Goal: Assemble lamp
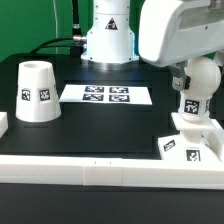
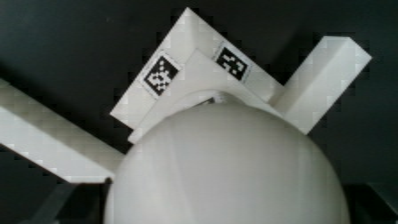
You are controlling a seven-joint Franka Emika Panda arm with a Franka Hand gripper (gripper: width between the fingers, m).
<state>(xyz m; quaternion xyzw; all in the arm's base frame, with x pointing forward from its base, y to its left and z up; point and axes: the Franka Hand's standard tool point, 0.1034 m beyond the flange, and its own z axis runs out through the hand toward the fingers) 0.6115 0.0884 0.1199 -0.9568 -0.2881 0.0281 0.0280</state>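
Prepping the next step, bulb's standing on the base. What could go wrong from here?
1. Bulb seating in the base can't be confirmed; it may tip if not fully in.
2. Shade sits far off at the exterior view's left; lowering it over the bulb could knock it.

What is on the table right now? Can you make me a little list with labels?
shade: upright, wide end down, at the exterior view's left, alone
marker board: flat, mid-table
base: at the exterior view's right, near the front edge
bulb: standing on the base, round head up, leaning slightly
gripper: at the bulb's head; open or shut unclear
table: black
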